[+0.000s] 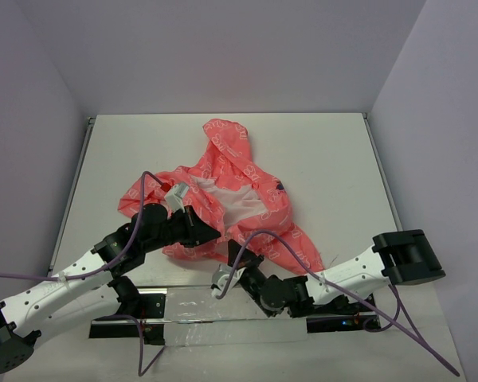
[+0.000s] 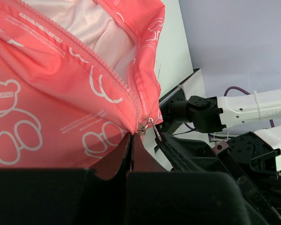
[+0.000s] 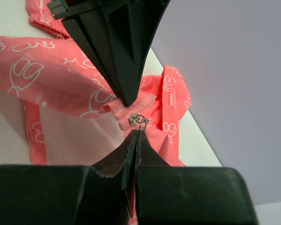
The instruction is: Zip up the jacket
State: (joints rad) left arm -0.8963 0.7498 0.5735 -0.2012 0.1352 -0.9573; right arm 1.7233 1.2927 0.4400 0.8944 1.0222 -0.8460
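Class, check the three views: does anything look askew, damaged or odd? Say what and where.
The small coral-pink hooded jacket lies crumpled, askew, front gaping over its pale lining. Its metal zip pull sits at the hem, pinched by the right pincer; the left pincer clamps the hem. No damage shows.

layout | you have the jacket [image 1: 231, 199] lying midway on the table [image 1: 327, 151], hood toward the far edge, hem toward the arm bases | zipper pull [image 3: 140, 122] at the hem's near end | left gripper [image 2: 131, 138] on the hem just beside it | right gripper [image 3: 137, 132] on the pull, facing the left
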